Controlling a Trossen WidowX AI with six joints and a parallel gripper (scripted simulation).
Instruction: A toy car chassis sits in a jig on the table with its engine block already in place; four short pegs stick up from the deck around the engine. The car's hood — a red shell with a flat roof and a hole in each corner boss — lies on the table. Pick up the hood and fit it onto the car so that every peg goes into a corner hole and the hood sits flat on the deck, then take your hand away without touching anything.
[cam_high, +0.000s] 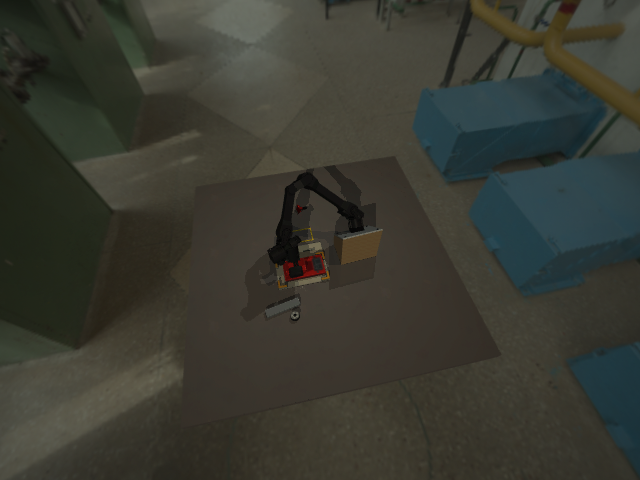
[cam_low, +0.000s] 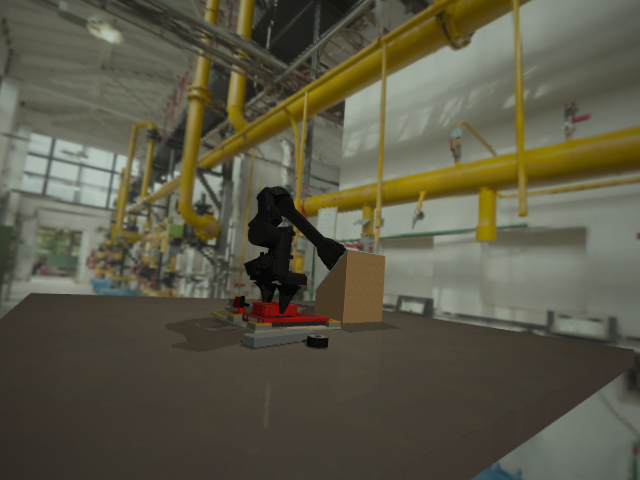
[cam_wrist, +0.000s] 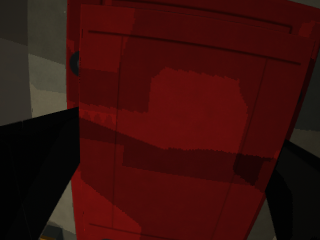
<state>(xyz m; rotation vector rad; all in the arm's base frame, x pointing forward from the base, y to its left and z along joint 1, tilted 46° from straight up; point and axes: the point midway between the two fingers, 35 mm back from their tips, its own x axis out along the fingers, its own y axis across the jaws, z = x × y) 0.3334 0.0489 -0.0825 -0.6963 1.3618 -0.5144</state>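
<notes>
The red hood (cam_low: 275, 309) (cam_wrist: 195, 105) is over the red chassis (cam_high: 322, 272) (cam_low: 313, 318) (cam_wrist: 73, 92) in the pale jig (cam_high: 315, 282) (cam_low: 258, 327). My gripper (cam_low: 275, 306) (cam_wrist: 178, 129) is shut on the hood, with one black finger at each side. In the exterior view the hood looks level and low against the deck, and no clear gap shows under it. The engine block, the pegs and the corner holes are hidden, so I cannot tell if the pegs are in the holes.
A grey bar (cam_high: 282, 307) (cam_low: 279, 338) and a small black wheel (cam_high: 294, 315) (cam_low: 317, 341) lie in front of the jig. A wooden wedge (cam_high: 359, 246) (cam_low: 363, 289) stands beside it. A small red and black part (cam_high: 299, 209) (cam_low: 238, 304) and a yellow outline (cam_high: 312, 235) are behind.
</notes>
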